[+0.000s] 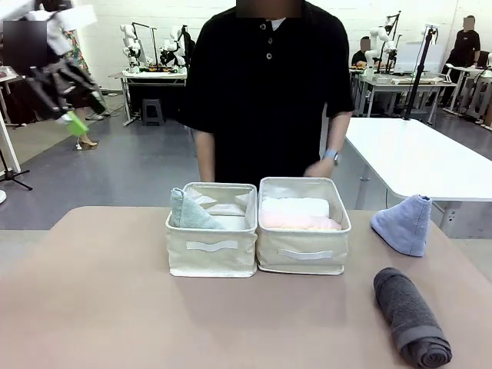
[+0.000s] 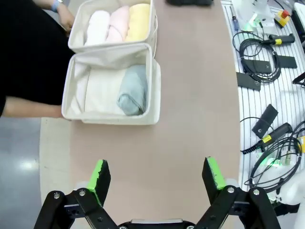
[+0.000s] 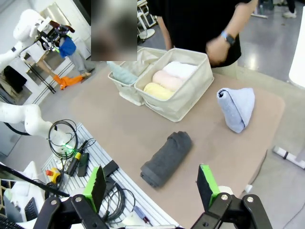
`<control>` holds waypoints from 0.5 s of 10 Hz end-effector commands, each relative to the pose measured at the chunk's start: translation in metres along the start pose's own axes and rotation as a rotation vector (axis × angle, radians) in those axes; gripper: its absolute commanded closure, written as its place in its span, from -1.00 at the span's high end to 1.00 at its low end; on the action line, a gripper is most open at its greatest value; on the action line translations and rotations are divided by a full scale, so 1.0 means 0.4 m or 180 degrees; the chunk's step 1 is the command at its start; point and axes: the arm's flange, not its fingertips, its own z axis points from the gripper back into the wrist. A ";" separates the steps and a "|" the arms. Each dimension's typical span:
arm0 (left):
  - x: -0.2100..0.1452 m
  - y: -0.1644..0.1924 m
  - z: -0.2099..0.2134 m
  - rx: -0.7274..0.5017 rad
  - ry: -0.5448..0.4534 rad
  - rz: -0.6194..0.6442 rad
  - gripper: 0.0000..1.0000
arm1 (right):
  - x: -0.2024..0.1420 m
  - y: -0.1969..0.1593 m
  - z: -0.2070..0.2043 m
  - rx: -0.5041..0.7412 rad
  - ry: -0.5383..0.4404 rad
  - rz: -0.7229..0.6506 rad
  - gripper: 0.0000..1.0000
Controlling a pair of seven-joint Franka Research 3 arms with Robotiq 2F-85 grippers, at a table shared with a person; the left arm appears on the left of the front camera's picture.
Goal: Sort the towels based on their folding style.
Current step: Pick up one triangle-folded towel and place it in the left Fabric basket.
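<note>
Centre, front view: pale teal terry cone in left-hand cream fabric basket.
Left wrist view: left gripper wide, empty; white, pink, yellow terry rolls (sorted) in top basket.
Right wrist view: right gripper wide, empty; dark grey roll centre, light blue cone upper right, both unsorted.

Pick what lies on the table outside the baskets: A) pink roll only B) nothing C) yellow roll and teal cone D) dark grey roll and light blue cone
D: the dark grey roll and light blue cone sit on the table, beside the right basket.
</note>
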 end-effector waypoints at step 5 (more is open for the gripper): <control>-0.081 -0.021 -0.016 0.0002 -0.0018 0.0196 1.00 | 0.003 0.001 0.002 0.0049 -0.0068 0.0050 1.00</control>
